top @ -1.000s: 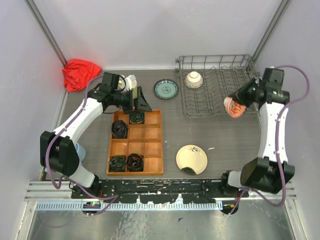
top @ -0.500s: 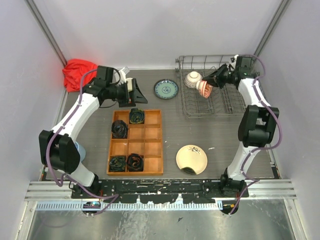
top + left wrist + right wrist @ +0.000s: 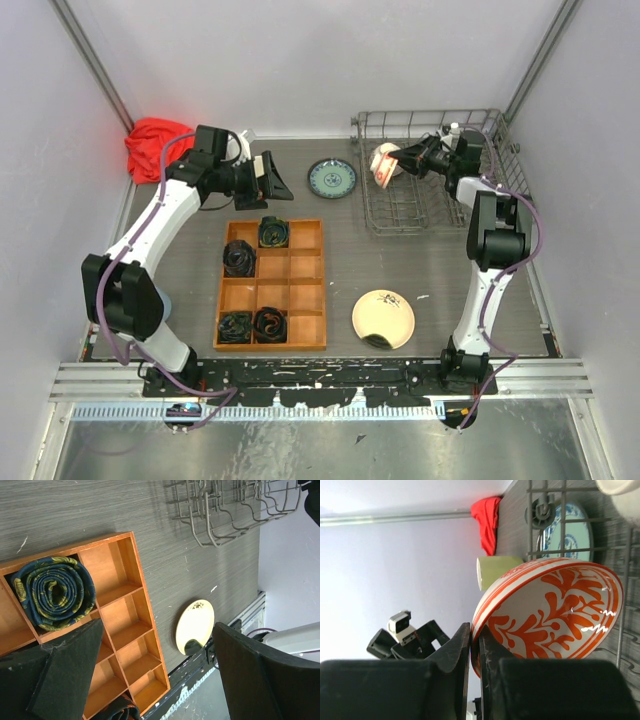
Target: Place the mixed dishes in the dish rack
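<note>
While the right jaws pinch the rim of a small white bowl with an orange-red leaf pattern [image 3: 550,610], narrowed to the thickness of its wall, that bowl hangs tilted on edge over the rear left part of the large grey wire dish rack [image 3: 430,205]. Whether the bowl touches the rack's wires I cannot tell. Through the rack's side wires the right wrist view shows the small round teal patterned plate [image 3: 577,530] lying flat on the grey tabletop [image 3: 340,245] just outside the rack. Farther off are a pale yellow mug [image 3: 497,570] and a crumpled red cloth [image 3: 487,520] at the back left corner. The left jaws stand wide with nothing between them, hovering just behind the orange-brown wooden compartment tray [image 3: 120,570], one rear cell of which holds a rolled dark blue and yellow fabric [image 3: 52,597]. A round cream plate with a dark mark [image 3: 383,318] lies on the tabletop near the front, to the right of the tray and well apart from the rack
</note>
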Controlling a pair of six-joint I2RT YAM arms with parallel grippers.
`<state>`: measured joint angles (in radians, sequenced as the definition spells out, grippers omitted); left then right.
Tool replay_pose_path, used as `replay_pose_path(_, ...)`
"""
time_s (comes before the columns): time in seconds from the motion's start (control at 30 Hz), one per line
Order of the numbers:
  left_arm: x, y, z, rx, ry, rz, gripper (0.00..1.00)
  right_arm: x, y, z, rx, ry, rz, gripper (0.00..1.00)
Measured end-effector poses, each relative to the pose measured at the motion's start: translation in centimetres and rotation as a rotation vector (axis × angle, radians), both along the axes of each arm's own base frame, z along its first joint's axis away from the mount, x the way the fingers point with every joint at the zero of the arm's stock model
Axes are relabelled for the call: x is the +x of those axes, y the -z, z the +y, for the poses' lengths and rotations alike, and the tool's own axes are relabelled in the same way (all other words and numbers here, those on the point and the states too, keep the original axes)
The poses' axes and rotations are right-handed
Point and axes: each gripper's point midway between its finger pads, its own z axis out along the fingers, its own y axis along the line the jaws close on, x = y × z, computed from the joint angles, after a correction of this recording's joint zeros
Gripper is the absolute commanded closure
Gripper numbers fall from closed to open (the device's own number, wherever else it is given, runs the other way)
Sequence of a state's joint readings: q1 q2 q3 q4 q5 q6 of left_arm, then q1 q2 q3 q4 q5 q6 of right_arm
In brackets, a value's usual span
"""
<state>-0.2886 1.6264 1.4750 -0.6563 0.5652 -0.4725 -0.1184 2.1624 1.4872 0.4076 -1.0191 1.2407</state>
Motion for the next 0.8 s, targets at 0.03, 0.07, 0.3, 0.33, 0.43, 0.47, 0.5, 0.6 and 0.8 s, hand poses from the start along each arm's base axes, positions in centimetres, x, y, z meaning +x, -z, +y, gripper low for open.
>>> replay_pose_path(0.03,0.1,0.0,0.0,0.001,-0.004,0.002,0.02,-0.1,0.0,0.1,0.013,-0.008,-0.001,0.99)
replay_pose_path(0.07,0.1,0.1,0.0,0.001,-0.009,0.005,0.02,-0.3,-0.1,0.2,0.026,-0.016,-0.007,0.99)
replay_pose_path(0.3,0.3,0.2,0.1,0.005,-0.034,0.018,0.02,-1.4,-0.7,0.7,0.113,-0.053,-0.054,0.99)
replay_pose_path(0.33,0.4,0.3,0.2,0.007,-0.036,0.017,0.02,-1.6,-0.5,0.7,0.122,-0.055,-0.052,0.99)
replay_pose_path(0.43,0.4,0.3,0.3,0.012,-0.04,0.017,0.02,-2.4,0.5,0.8,0.139,-0.064,-0.028,0.99)
replay_pose_path(0.47,0.4,0.3,0.3,0.012,-0.041,0.017,0.02,-2.6,0.9,0.9,0.143,-0.065,-0.019,0.99)
replay_pose_path(0.5,0.4,0.3,0.3,0.012,-0.041,0.017,0.02,-2.7,1.1,0.9,0.145,-0.066,-0.014,0.99)
replay_pose_path(0.6,0.4,0.3,0.3,0.013,-0.041,0.017,0.02,-2.8,1.4,0.9,0.148,-0.067,-0.006,0.99)
replay_pose_path(0.8,0.4,0.4,0.3,0.016,-0.044,0.018,0.02,-2.7,2.1,0.9,0.147,-0.069,0.002,0.99)
